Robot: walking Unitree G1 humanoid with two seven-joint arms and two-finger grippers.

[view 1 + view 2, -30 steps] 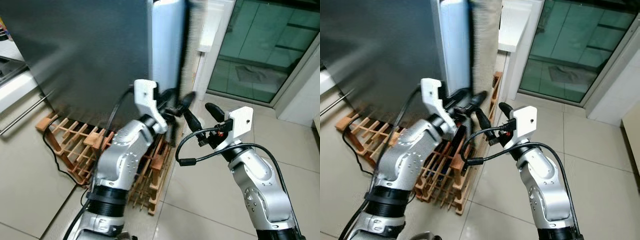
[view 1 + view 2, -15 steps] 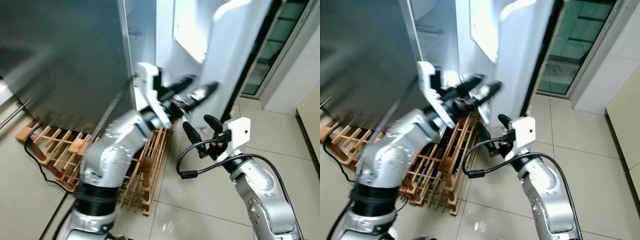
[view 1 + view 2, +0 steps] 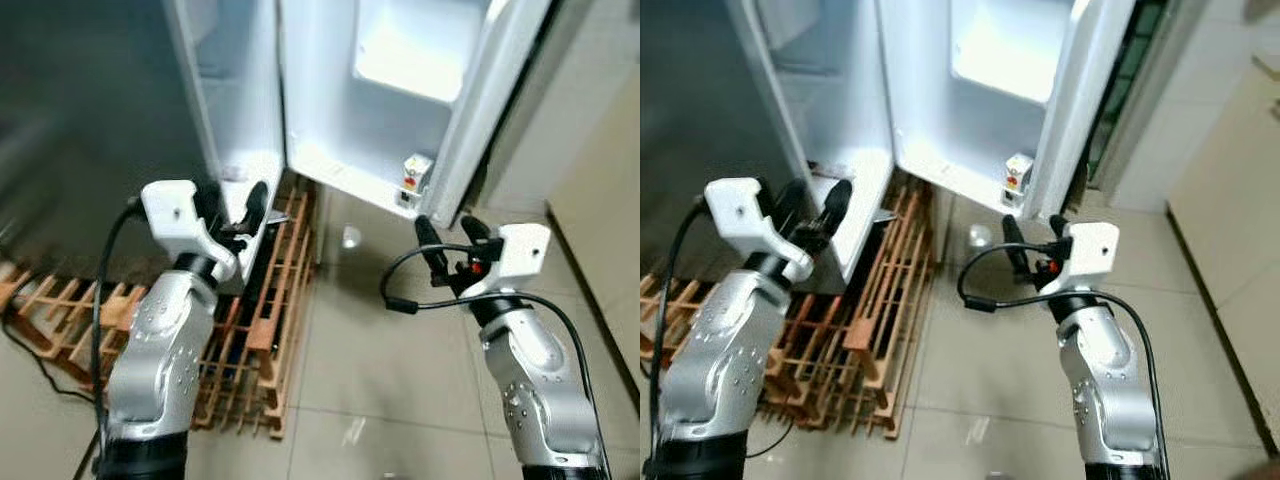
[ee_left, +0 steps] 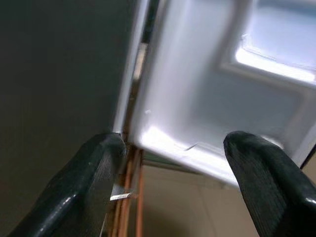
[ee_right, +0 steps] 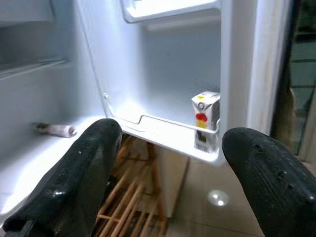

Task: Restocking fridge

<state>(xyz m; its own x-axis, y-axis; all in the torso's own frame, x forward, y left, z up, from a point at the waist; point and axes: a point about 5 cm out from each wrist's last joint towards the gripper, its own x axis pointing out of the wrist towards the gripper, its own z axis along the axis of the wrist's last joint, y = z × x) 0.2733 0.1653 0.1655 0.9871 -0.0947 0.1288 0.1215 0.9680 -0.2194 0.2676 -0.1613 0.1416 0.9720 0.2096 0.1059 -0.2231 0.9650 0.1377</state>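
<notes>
While both grippers, left gripper (image 3: 236, 210) and right gripper (image 3: 446, 243), are hanging spread and empty, the small carton (image 5: 204, 121) is standing upright in the fridge door's (image 3: 480, 110) lowest shelf: probably light, crushable; grip its flat sides.

Brightest area is the white inner lining of the open fridge door (image 3: 400, 90), which glares near the top; a small reflected spot sits on the floor tiles (image 3: 350, 236). Dark fridge side (image 3: 80, 120) is dim and motion-blurred. Wrist views are soft, with near fingers (image 5: 74, 168) out of focus
</notes>
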